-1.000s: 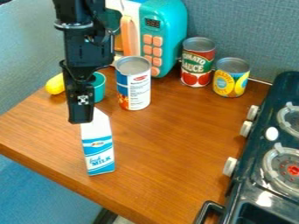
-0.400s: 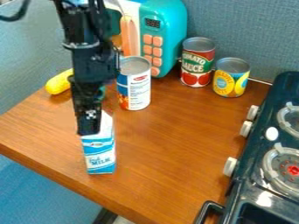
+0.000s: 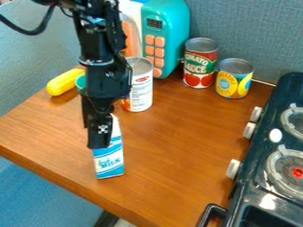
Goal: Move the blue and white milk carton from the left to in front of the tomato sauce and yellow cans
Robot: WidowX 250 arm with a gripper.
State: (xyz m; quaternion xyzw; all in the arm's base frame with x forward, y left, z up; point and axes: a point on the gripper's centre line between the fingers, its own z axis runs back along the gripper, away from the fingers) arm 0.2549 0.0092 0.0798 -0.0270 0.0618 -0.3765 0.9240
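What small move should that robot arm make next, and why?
Perhaps a slow, slight lift straight up, to test for a grip. The black gripper is right at the top of the milk carton, covering part of it, so its hold can't be judged from here. The carton looks upright, and a can stands behind it.

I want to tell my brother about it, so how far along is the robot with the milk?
Looks under way: the claw has reached the milk carton, which has shifted right in the picture. In hand: the claw hides part of the carton's top, maybe holding or nudging it. Left: probably carrying the carton, since the claw is still there.
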